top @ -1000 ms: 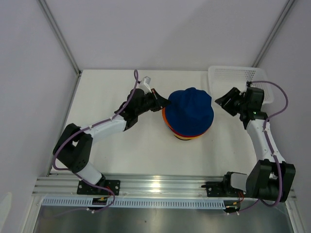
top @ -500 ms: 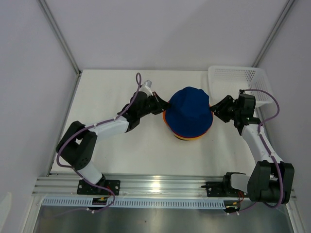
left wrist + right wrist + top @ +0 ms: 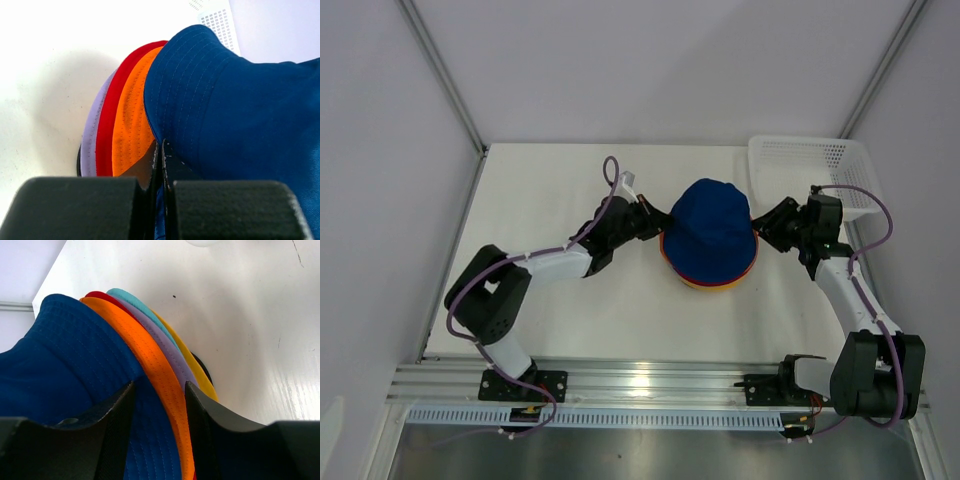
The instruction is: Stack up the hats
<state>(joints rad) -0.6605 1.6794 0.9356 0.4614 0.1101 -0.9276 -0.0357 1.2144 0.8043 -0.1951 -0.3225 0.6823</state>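
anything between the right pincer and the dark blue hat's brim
The orange hat's brim is. The right pincer is open and straddles the edge of the dark blue hat. The brim of the orange hat sits between its fingers too.

My arms reach inward: left tool [image 3: 161,148] pinches the blue hat [image 3: 240,110], right tool [image 3: 159,390] fingers spread.
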